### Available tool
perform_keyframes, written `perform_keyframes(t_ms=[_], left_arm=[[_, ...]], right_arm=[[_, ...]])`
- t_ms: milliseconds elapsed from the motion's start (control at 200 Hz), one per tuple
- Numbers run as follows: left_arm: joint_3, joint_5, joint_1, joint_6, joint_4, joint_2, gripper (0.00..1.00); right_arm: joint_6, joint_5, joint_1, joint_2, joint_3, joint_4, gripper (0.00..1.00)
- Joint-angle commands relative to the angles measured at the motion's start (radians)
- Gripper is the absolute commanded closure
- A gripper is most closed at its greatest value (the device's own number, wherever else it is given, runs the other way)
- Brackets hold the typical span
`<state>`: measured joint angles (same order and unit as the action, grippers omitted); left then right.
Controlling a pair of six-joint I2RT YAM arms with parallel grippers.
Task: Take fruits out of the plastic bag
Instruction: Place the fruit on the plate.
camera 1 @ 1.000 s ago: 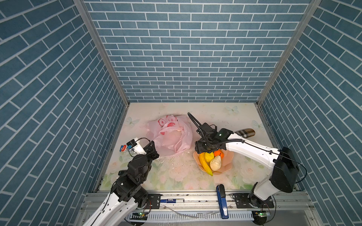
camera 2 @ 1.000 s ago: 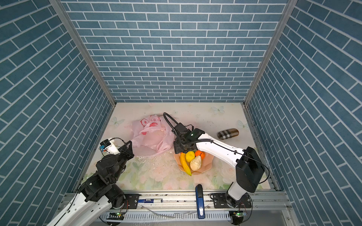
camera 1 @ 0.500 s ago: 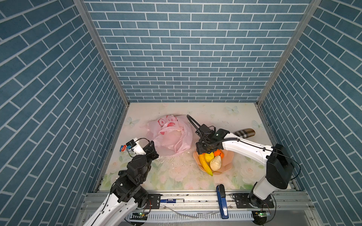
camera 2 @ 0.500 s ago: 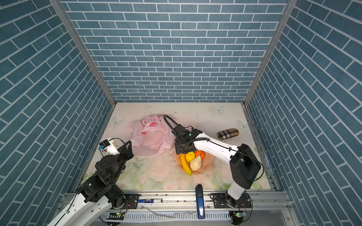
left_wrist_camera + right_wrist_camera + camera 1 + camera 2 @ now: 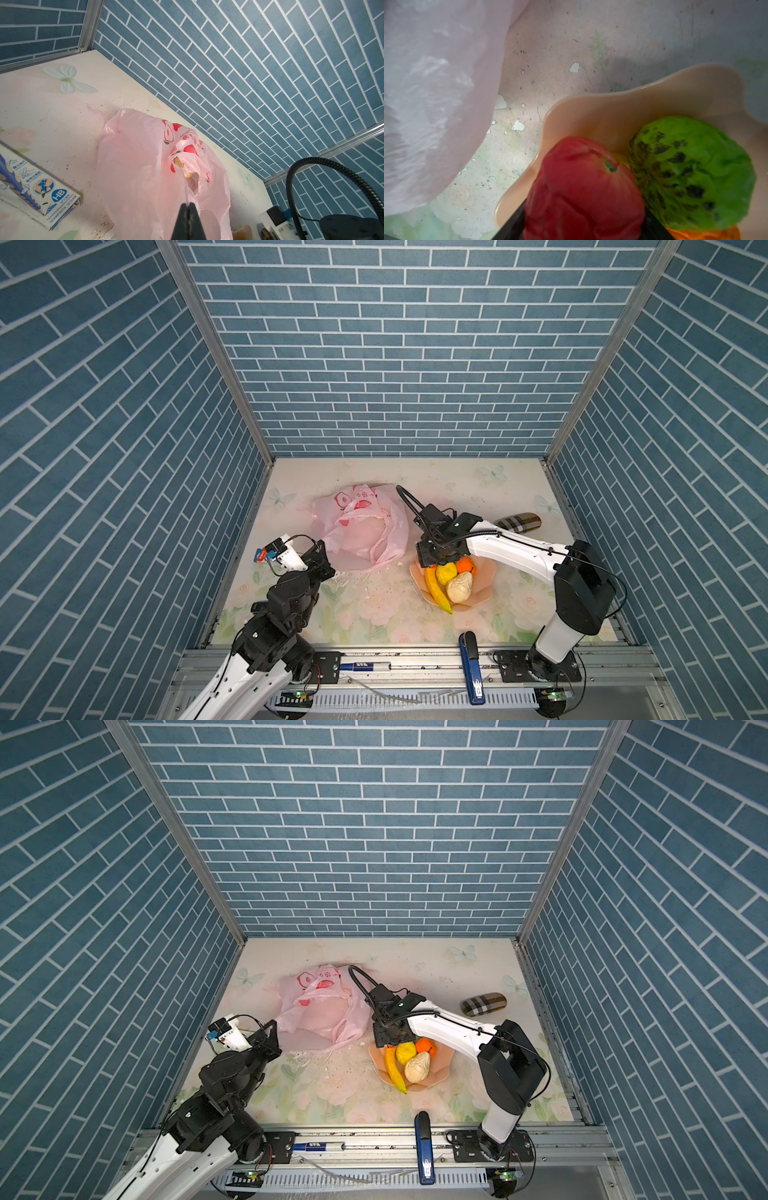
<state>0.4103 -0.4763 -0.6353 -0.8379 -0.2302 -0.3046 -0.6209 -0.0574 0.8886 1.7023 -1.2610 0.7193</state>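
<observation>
Left gripper (image 5: 188, 205): jaws shut on nothing, held up beside the plastic bag (image 5: 361, 531); bag slumped mid-table toward the left edge, pale lump (image 5: 179, 164) showing in its mouth; right gripper (image 5: 434, 562): clamped on the red apple (image 5: 581, 187) above the bag-side rim of the bowl (image 5: 612, 112); in the bowl, toward the table's front edge: green bumpy fruit (image 5: 691, 172), banana (image 5: 436, 589), lemon (image 5: 445, 572), orange (image 5: 465, 565), cream lumpy fruit (image 5: 459, 588).

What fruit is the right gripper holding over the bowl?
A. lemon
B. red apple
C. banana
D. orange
B: the right wrist view shows the red apple between the jaws of the right gripper, while in a top view the banana, lemon and orange lie loose in the bowl.
</observation>
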Motion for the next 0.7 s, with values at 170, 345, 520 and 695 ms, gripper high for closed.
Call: perform_keyframes(t_ms=[170, 345, 520, 695], left_arm=[[-0.014, -0.015, -0.006, 0.009, -0.027, 0.014, 1.0], [-0.014, -0.016, -0.006, 0.01, -0.028, 0.014, 1.0], [-0.019, -0.012, -0.006, 0.007, -0.023, 0.012, 1.0], [-0.019, -0.009, -0.006, 0.006, -0.023, 0.012, 1.0]], right_arm=[[-0.004, -0.016, -0.008, 0.026, 0.005, 0.013, 0.34], [-0.007, -0.016, -0.007, 0.029, 0.003, 0.009, 0.29], [-0.007, -0.013, -0.007, 0.028, -0.002, 0.006, 0.26], [-0.007, -0.01, -0.007, 0.029, -0.006, 0.004, 0.21]])
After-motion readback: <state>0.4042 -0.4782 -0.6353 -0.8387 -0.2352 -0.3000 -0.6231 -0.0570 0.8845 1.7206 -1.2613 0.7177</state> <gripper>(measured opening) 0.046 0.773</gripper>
